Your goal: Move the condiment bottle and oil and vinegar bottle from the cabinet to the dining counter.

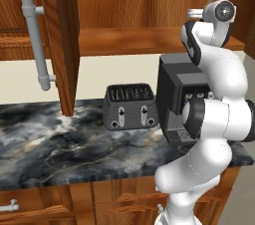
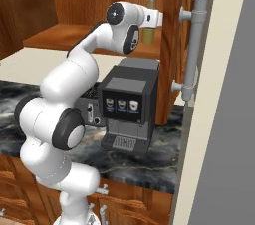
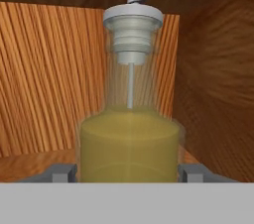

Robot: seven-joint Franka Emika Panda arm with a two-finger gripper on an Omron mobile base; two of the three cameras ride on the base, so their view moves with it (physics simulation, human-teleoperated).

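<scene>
Tool [image 3: 128,172] clamped on one oil and vinegar bottle [image 3: 129,143] inside cabinet [image 3: 49,79].

Before me a dark marble table [image 1: 60,144] with grey veining carries a grey toaster [image 1: 130,105] and a black coffee machine [image 2: 127,107]. A cream wall [image 1: 114,72] rises behind them, and reddish wooden drawers [image 1: 74,206] sit beneath.

Even, soft rendered light falls on the reddish-brown wooden wall cabinet [image 1: 149,15], its interior dimmer toward the top. Against its back panel, the olive-yellow glass bottle [image 3: 129,151] looks slightly soft-edged, with no glare.
</scene>
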